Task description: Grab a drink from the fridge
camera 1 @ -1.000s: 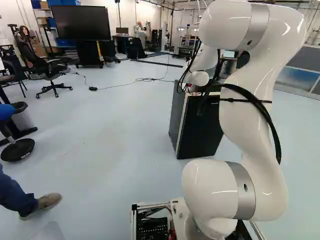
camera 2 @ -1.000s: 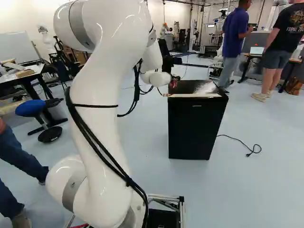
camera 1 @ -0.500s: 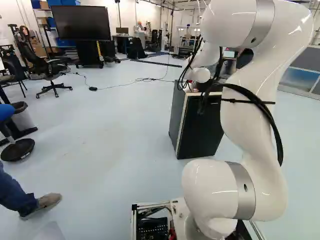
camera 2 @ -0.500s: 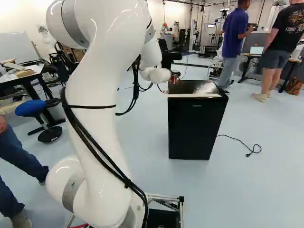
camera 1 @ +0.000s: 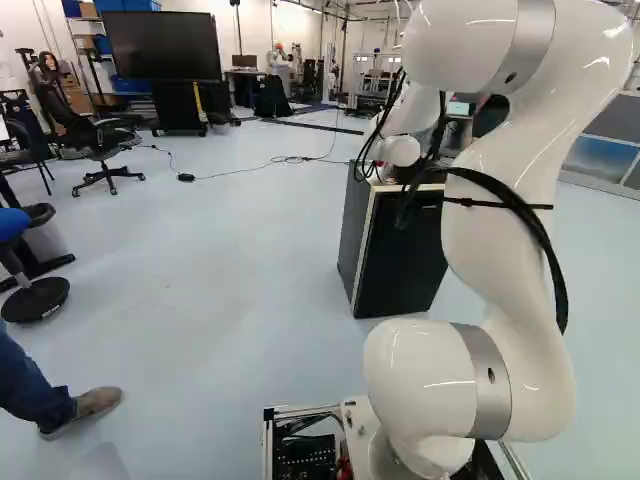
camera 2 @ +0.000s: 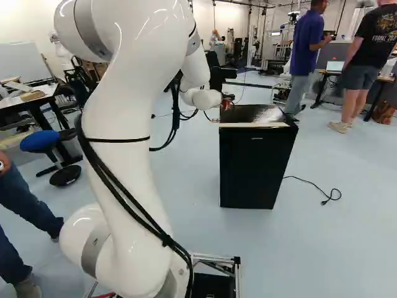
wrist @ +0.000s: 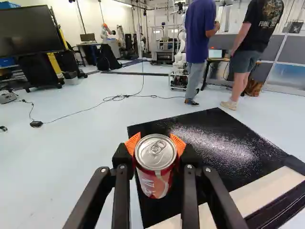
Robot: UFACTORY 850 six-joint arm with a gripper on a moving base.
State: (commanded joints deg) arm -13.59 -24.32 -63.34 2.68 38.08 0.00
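1. Tool [camera 2: 228,97]: narrowed on a can [wrist: 156,164], one orange pad [wrist: 132,143] against either side, as the wrist view shows.
2. Can: red and silver, its lid and pull tab facing the wrist camera. It is seen against the top of the fridge [camera 2: 254,167], near one edge; whether its base touches that top cannot be told.
3. Arm [camera 2: 127,180]: white, bent, with black cables strapped along it. Its far end reaches the fridge's top, beside the edge at the left of the right base view.
4. Fridge: black, upright on the floor [camera 2: 347,248], with a glossy top and a pale strip along the top's near edge.
5. Cord [camera 2: 310,184]: black, running over the floor from beside the fridge to a plug.
6. Beyond the fridge: a thin cable [wrist: 86,111] on the floor and another robot [wrist: 180,55], white.
7. Left of the left base view: a large screen [camera 1: 160,45], a black chair [camera 1: 92,135] and a blue-seated stool [camera 2: 41,141].
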